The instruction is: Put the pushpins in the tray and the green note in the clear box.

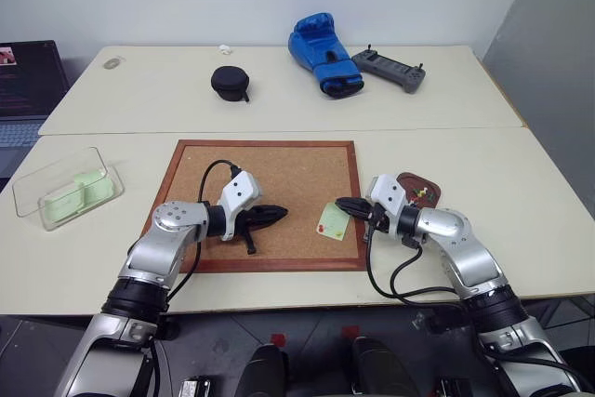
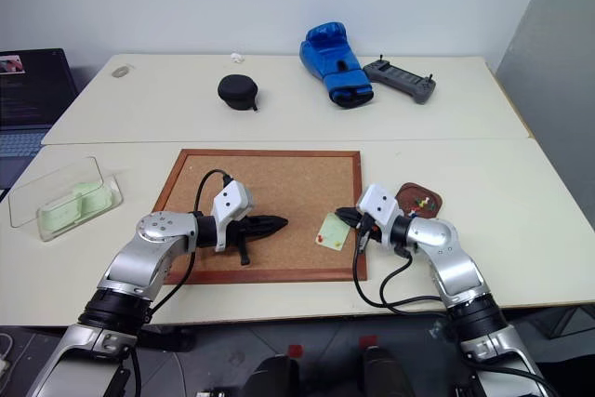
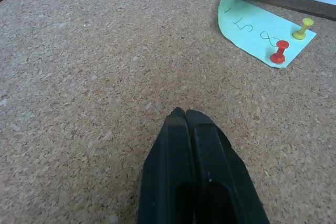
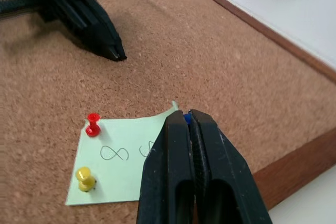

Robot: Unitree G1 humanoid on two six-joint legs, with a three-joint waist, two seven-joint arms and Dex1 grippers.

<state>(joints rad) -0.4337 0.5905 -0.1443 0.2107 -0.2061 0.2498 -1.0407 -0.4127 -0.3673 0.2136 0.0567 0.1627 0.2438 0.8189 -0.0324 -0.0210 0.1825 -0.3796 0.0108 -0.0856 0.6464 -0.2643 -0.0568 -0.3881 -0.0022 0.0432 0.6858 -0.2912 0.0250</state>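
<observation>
We are taking the cork board as our landmark. The green note is lying on the board near its right edge, toward the near right corner, with one corner curling up off the cork. A red pushpin and a yellow pushpin are standing in the note, and handwritten marks are showing between them. We are holding our right gripper over the note's lifted corner; its fingers are pressed tight together, and a speck of blue, the blue pushpin, is showing pinched right at their tips. We are keeping our left gripper low over the bare cork near the middle of the board, pointing toward the note and well apart from it, its fingers also pressed together with nothing between them.

The tray is sitting on the table just beside the board's right frame, behind our right wrist, and small coloured pins are already lying in it. The clear box is resting on the table off the board's left side, well apart from the frame, and pale green slips are lying inside it.

Beyond the board's far edge, on the second table, a black round case, a blue boxing glove and a grey controller are lying.
</observation>
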